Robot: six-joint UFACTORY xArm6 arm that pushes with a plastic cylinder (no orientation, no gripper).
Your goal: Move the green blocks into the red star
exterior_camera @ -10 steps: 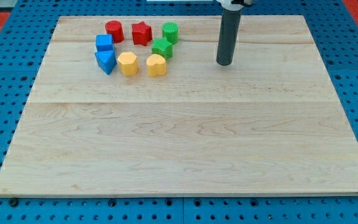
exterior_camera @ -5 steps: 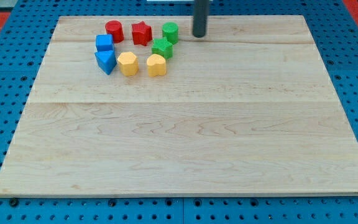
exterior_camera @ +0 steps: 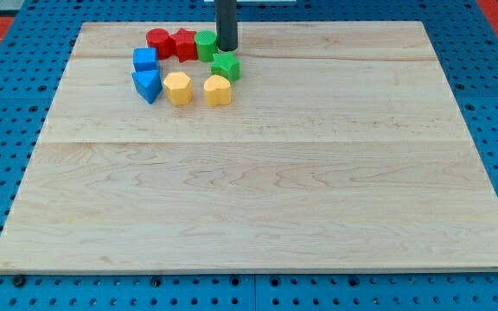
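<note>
The red star point(exterior_camera: 183, 44) sits near the view's top left, pressed between the red cylinder point(exterior_camera: 157, 41) on its left and the green cylinder point(exterior_camera: 207, 45) on its right. My tip point(exterior_camera: 227, 47) stands right against the green cylinder's right side. The green star-shaped block point(exterior_camera: 226, 66) lies just below my tip, apart from the red star.
A blue cube point(exterior_camera: 145, 60) and a blue triangular block point(exterior_camera: 147, 85) lie below the red cylinder. Two yellow blocks point(exterior_camera: 177, 88) point(exterior_camera: 217, 90) lie below the red star and the green star block. The wooden board point(exterior_camera: 258, 173) rests on a blue pegboard.
My tip has moved left along the board's top. It pushed the green cylinder left into the red star, which slid left against the red cylinder.
</note>
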